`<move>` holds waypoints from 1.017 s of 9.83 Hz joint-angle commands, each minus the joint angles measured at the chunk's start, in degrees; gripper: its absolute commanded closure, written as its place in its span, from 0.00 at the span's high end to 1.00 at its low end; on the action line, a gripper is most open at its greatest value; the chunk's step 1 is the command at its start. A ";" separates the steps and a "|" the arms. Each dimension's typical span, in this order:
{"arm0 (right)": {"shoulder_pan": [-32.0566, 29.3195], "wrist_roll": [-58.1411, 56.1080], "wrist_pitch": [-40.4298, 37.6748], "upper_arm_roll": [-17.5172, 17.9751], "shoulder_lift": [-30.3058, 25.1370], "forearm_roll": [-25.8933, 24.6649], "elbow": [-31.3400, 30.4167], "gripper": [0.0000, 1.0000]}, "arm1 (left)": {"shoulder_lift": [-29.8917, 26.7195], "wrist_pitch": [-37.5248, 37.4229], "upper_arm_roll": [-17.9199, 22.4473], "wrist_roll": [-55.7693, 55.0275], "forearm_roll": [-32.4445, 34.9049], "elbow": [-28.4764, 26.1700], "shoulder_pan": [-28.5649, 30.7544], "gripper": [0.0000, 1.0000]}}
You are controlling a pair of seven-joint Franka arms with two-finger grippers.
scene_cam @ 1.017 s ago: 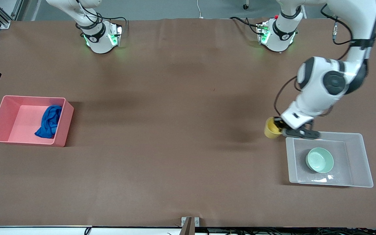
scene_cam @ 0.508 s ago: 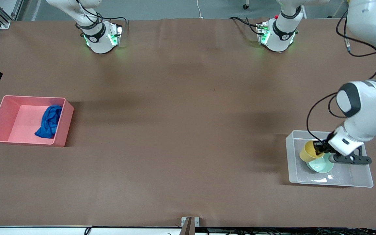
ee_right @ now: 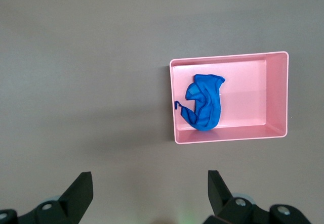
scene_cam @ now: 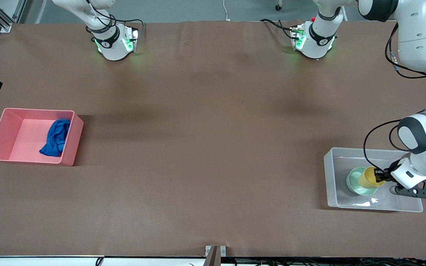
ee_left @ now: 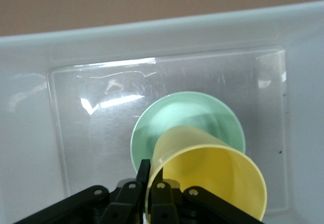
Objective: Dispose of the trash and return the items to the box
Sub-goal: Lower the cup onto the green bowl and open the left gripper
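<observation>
My left gripper (scene_cam: 380, 175) is shut on the rim of the yellow cup (scene_cam: 367, 177) and holds it tilted over the mint-green bowl (scene_cam: 354, 183) inside the clear box (scene_cam: 331, 173). In the left wrist view the fingers pinch the cup's (ee_left: 212, 173) wall, one inside and one outside, with the bowl (ee_left: 177, 118) below on the box's base (ee_left: 96, 133). The blue rag (scene_cam: 56, 137) lies in the pink bin (scene_cam: 2, 127); it also shows in the right wrist view (ee_right: 203, 102). My right gripper (ee_right: 149, 181) is open and empty, high over the table; it waits.
The pink bin (ee_right: 276, 97) stands at the right arm's end of the table. The clear box stands at the left arm's end, near the front edge. The arm bases (scene_cam: 113, 40) stand along the table's back edge.
My left gripper carried the yellow cup from beside the box's corner into the box and lowered it over the green bowl. The right arm has not moved.
</observation>
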 commanded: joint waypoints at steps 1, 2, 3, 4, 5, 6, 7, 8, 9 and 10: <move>-0.44 -0.60 -1.75 0.32 0.19 -1.23 0.86 1.00 | 3.23 -0.68 0.35 1.66 -1.28 0.43 -0.19 0.08; -0.44 -0.60 -1.76 0.41 0.19 -1.50 0.86 1.00 | 4.02 -0.68 0.35 1.83 -1.19 0.87 -0.10 0.16; -0.44 -0.60 -1.84 0.41 0.19 -1.50 0.86 1.00 | 4.38 -0.68 0.35 1.84 -1.28 0.96 -0.10 0.42; -0.44 -0.60 -1.76 0.41 0.19 -1.50 0.86 1.00 | 3.86 -0.59 0.26 0.71 -1.28 1.05 -0.62 0.86; -0.44 -0.60 -1.76 0.41 0.19 -1.41 0.86 1.00 | 1.85 -0.77 0.26 0.78 -0.84 1.22 -0.62 1.00; -0.44 -0.60 -1.84 0.41 0.19 -1.41 0.86 1.00 | -1.91 -2.07 0.26 0.96 -0.40 0.36 -0.19 1.00; -0.53 -0.60 -1.84 0.41 0.19 -1.41 0.78 1.00 | -5.86 -6.09 0.44 0.35 -0.40 0.35 -0.79 1.00; -0.53 -0.60 -1.84 0.32 0.19 -1.41 0.78 1.00 | -10.17 -9.96 0.18 -1.14 -0.31 0.35 -1.15 1.00; -0.53 -0.60 -1.84 0.32 0.19 -1.41 0.69 1.00 | -15.08 -14.96 -0.17 -3.24 1.08 0.35 -1.85 1.00; -0.53 -0.60 -1.84 0.32 0.19 -1.41 0.69 1.00 | -19.74 -20.84 -2.70 -6.57 5.53 0.35 -1.86 1.00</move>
